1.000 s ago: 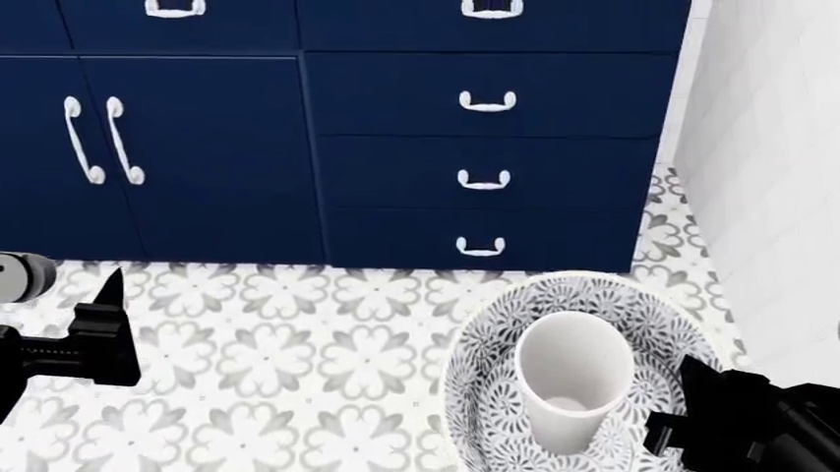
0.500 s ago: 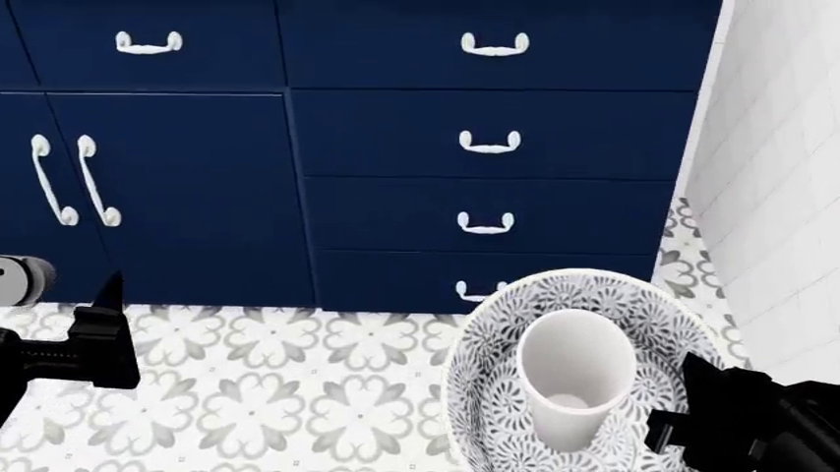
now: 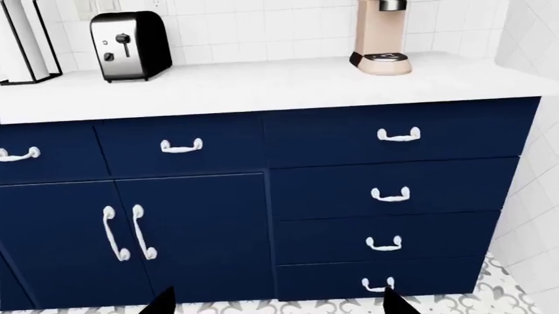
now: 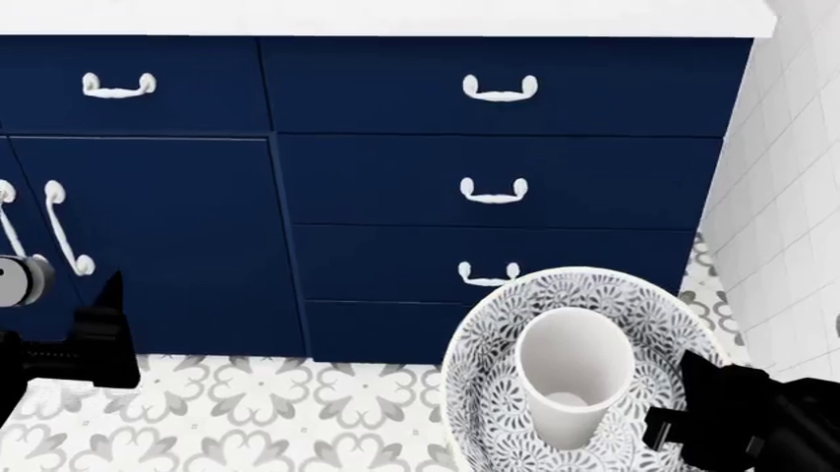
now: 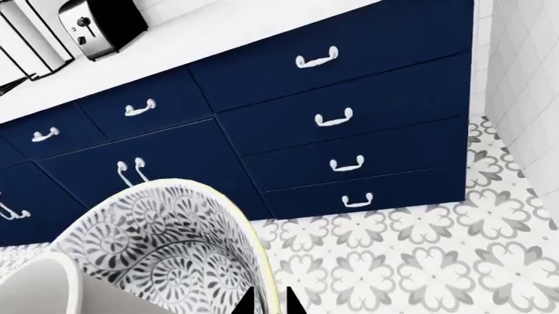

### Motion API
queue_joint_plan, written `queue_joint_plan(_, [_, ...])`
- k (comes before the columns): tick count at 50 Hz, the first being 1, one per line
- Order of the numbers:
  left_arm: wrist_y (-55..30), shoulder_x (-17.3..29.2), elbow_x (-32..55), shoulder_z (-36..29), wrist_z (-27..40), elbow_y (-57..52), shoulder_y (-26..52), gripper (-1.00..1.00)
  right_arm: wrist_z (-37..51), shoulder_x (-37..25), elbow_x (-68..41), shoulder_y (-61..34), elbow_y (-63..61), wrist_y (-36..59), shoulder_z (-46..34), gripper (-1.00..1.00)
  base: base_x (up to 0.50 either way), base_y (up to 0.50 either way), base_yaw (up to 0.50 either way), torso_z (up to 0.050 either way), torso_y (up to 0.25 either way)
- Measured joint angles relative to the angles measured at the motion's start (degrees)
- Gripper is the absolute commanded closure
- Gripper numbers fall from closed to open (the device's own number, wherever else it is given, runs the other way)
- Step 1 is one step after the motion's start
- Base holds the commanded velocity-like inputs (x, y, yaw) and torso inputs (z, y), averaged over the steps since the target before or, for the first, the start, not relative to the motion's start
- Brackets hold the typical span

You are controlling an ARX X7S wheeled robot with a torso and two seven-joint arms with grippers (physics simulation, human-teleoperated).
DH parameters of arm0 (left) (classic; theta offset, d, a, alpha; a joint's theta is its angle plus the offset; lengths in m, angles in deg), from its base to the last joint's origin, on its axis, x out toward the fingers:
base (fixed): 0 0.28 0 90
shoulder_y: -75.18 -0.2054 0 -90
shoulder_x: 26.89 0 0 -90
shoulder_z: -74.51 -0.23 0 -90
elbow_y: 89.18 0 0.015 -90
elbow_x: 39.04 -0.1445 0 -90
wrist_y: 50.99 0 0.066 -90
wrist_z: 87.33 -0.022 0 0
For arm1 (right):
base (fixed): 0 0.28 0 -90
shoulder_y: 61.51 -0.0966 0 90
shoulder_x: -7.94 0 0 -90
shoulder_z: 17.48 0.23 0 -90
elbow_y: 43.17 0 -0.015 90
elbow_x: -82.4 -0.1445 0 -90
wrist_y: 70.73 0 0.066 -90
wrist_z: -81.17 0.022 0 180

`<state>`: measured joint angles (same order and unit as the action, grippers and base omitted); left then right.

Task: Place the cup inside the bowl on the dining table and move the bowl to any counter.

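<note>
From the left wrist view we see the left end effector [image 3: 275, 302] only as two dark fingertips, spread apart and holding nothing. Well ahead of it and above runs the counter [image 3: 262, 88], a white surface carrying a toaster [image 3: 131, 44] and a coffee maker [image 3: 383, 36], with navy drawers [image 3: 397, 190] below.

In the head view the bowl [image 4: 577, 379] hangs over the patterned floor [image 4: 263, 413], carried at its rim by the right end effector [image 4: 683, 418], with the cup [image 4: 568, 379] standing upright inside, just beside that grip. We judge the pair rigid, smooth and breakable; the loose cup could tip, so the rim grip must stay level.

The right wrist view shows the fingertips pressed on the bowl's yellow rim [image 5: 266, 288]. The surface edge lies ahead and higher than this end effector, and we judge the stretch between the two appliances the open room for setting down.
</note>
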<state>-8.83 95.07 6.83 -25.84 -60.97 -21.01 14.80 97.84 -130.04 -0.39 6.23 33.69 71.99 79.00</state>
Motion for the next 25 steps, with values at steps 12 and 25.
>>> queue_joint_plan(12, [0.3, 0.1, -0.1, -0.1, 0.0, 0.2, -0.2, -1.00, -0.1, 0.0, 0.0, 0.0, 0.0, -0.2, -0.2, 1.00, 0.50, 0.17, 0.00, 0.000, 0.002])
queue_joint_plan(25, [0.2, 0.3, 0.2, -0.1, 0.1, 0.0, -0.3, -1.00, -0.4, 0.1, 0.1, 0.5, -0.2, -0.6, -0.1, 1.00, 0.50, 0.17, 0.00, 0.000, 0.002])
